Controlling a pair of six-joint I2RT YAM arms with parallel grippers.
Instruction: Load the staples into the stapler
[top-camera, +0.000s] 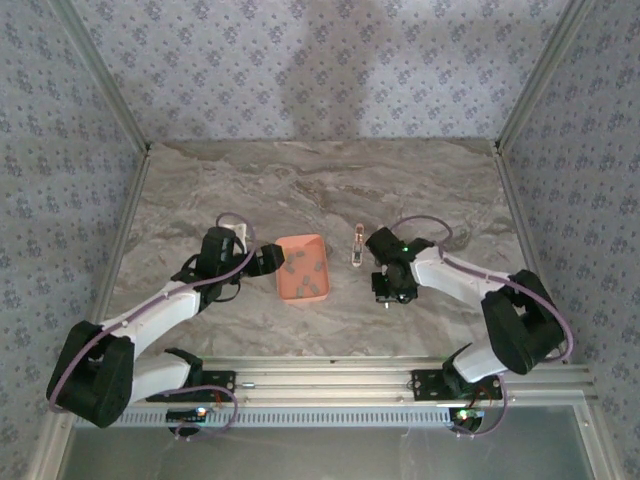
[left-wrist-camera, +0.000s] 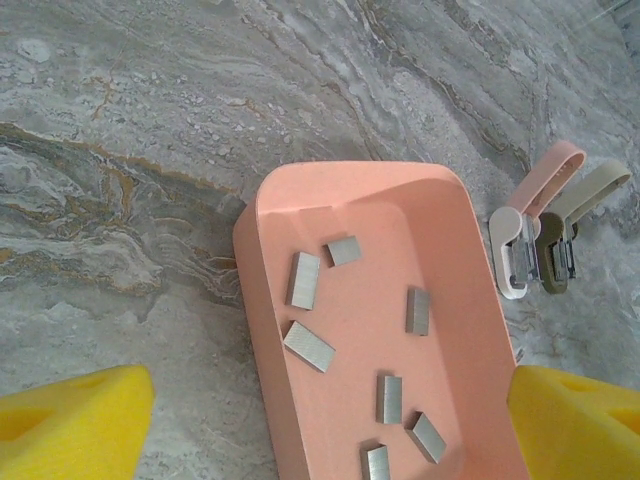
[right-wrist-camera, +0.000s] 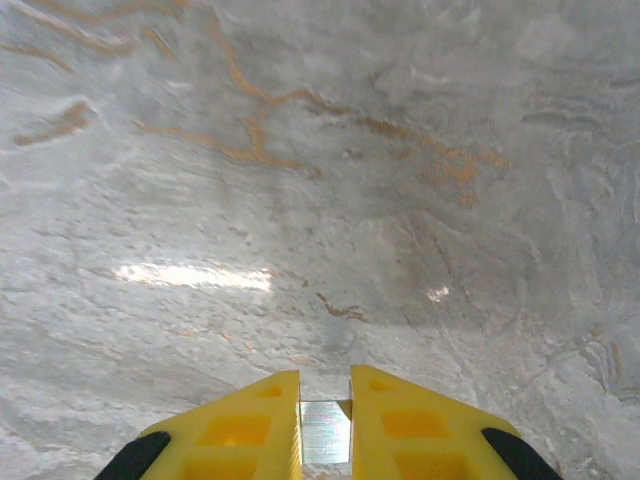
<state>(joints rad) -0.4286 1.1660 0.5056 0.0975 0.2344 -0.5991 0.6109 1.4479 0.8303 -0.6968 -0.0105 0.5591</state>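
Silvery staples (right-wrist-camera: 325, 432) pinched in nearly closed right gripper (right-wrist-camera: 325, 400). Just upper left of it in top view: stapler (top-camera: 358, 246), long axis up-down. Beyond tray (top-camera: 280, 268) of spare staples, left gripper (top-camera: 268, 260) spread wide, empty, farther off.

Salmon-pink rectangular plastic tray with rounded corners (top-camera: 281, 270) (left-wrist-camera: 375, 210) lay flat just ahead of the left gripper (top-camera: 270, 262). Its near end reached in between that gripper's two sides, closer to the right-hand one. The tray sat well to the left of the right gripper (right-wrist-camera: 325, 420).

Grey marble-patterned table top with rust-brown veins (top-camera: 300, 180) (left-wrist-camera: 120, 150) (right-wrist-camera: 300, 130) ran beneath both grippers. A bright glare patch (right-wrist-camera: 190, 275) showed on it, ahead and left of the right gripper.

Blue-grey floral-patterned wall panels (top-camera: 330, 60) stood far beyond both grippers and out to either side. A slotted silver aluminium rail (top-camera: 330, 385) lay behind both.
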